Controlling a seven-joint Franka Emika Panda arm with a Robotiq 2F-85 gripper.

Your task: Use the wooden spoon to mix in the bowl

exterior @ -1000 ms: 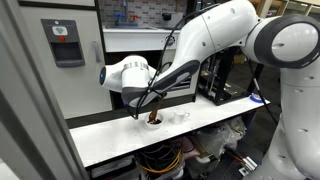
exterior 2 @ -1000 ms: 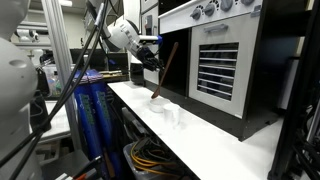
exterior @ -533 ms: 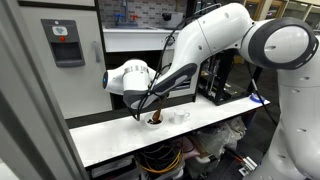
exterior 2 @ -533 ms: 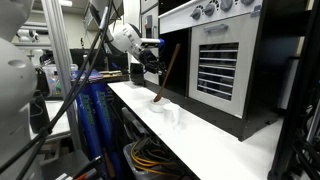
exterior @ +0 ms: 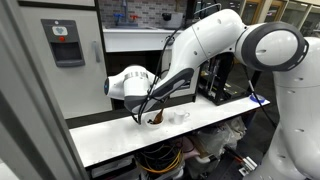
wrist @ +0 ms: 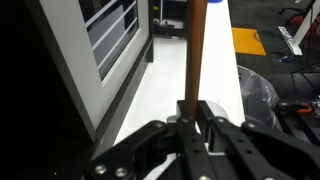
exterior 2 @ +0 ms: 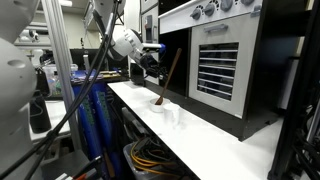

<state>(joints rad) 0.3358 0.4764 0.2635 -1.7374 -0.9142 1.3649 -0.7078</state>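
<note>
My gripper (wrist: 197,113) is shut on the thin handle of the wooden spoon (wrist: 197,50), which runs straight up the wrist view between the black fingers (wrist: 184,118). In both exterior views the spoon (exterior 2: 168,78) leans steeply, its head down in the small pale bowl (exterior 2: 160,104) on the white table. The gripper (exterior 2: 152,64) grips the spoon above that bowl (exterior: 153,121). The dark arm links hide most of the spoon in an exterior view, and the fingers hide the bowl's inside in the wrist view.
A small clear-white cup (exterior: 180,116) (exterior 2: 175,113) stands close beside the bowl on the white table (exterior: 110,140). An oven front (exterior 2: 222,65) with slatted door borders the table (wrist: 170,90). Cables and clutter lie under the table (exterior 2: 150,155).
The arm and gripper have shifted slightly sideways over the bowl, and the spoon's lean has changed a little with its head lowered into the bowl. The jaws stayed shut.
</note>
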